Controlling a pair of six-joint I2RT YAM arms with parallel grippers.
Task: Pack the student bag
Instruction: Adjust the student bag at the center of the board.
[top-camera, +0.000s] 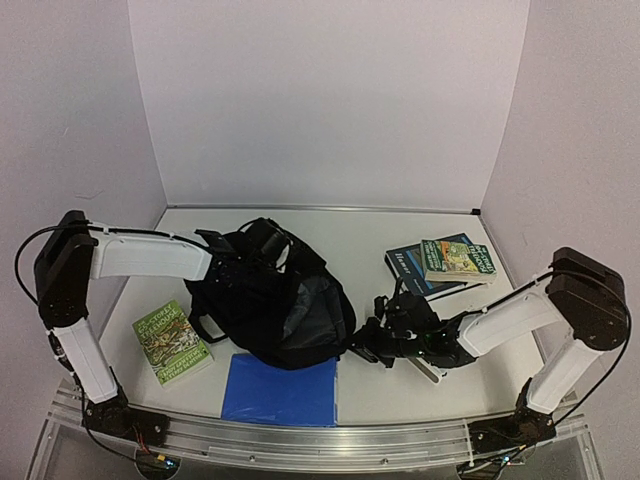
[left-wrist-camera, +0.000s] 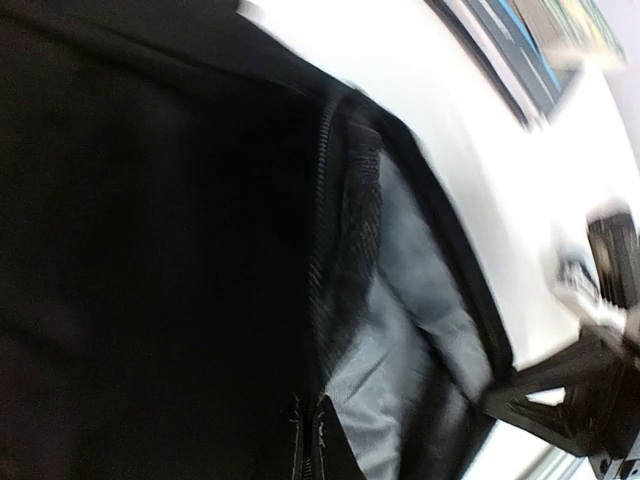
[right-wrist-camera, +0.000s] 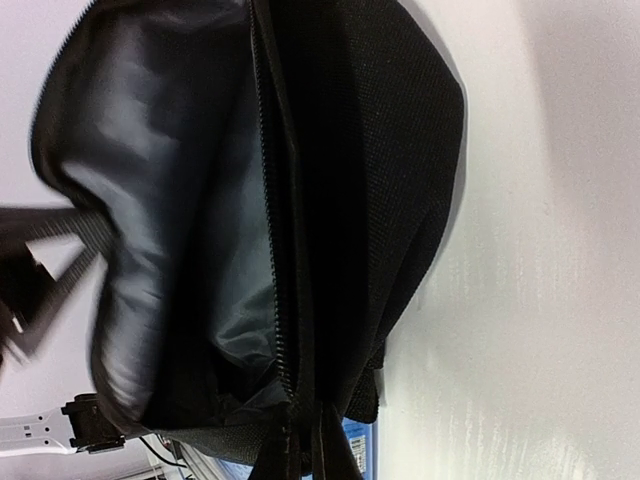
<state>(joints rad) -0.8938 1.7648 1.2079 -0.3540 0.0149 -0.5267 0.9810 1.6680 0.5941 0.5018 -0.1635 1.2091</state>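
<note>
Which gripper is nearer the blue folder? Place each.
Right. The right gripper is at the bag's near-right edge, just past the folder's far right corner. The left gripper is over the bag's middle, the bag between it and the folder.

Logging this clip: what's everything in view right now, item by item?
student bag: one, black with grey lining, table centre, open
green book: one, green, left of bag
blue folder: one, blue, near edge before bag
stacked books: two, green on dark blue, far right
table: one, white, under everything
left gripper: one, black, fingers shut on edge of bag's opening
right gripper: one, black, fingers shut on bag's right edge
</note>
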